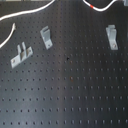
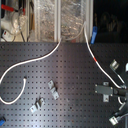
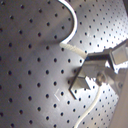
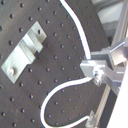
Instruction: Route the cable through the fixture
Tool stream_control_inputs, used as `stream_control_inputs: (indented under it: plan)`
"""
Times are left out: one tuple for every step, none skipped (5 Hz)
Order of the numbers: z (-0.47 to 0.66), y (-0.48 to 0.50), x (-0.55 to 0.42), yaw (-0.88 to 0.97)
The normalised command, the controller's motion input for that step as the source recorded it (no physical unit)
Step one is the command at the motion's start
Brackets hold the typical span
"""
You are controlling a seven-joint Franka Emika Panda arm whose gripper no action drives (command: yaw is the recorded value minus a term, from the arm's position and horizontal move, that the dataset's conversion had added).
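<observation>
The thin white cable (image 2: 37, 60) loops over the black pegboard, and its red band (image 2: 96, 60) shows in both exterior views (image 1: 92, 6). At the second exterior view's right edge my gripper (image 2: 121, 91) hangs over the board where the cable runs in. In both wrist views the cable (image 4: 60, 90) meets the fingertips, and the gripper (image 4: 98, 75) looks shut on it. A metal fixture (image 3: 80, 84) stands close beside the gripper (image 3: 102, 77). Another fixture (image 4: 22, 50) lies further off. The first exterior view does not show the gripper.
Three metal brackets stand on the pegboard in the first exterior view: a flat one (image 1: 21, 54) at left, one (image 1: 46, 36) beside it, one (image 1: 112, 36) at right. Clear bins (image 2: 60, 20) line the edge beyond the board.
</observation>
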Motion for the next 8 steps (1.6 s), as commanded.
stream_control_inputs:
  plan:
    - [0.24,0.125,-0.106,-0.58]
    - [0.28,0.196,-0.211,-0.20]
    - [0.18,0.170,-0.246,0.00]
    - [0.15,0.175,-0.216,0.11]
    - [0.16,0.171,-0.191,0.24]
    - [0.20,0.192,-0.174,0.32]
    - [0.20,0.192,-0.116,0.21]
    - [0.00,0.016,0.000,0.00]
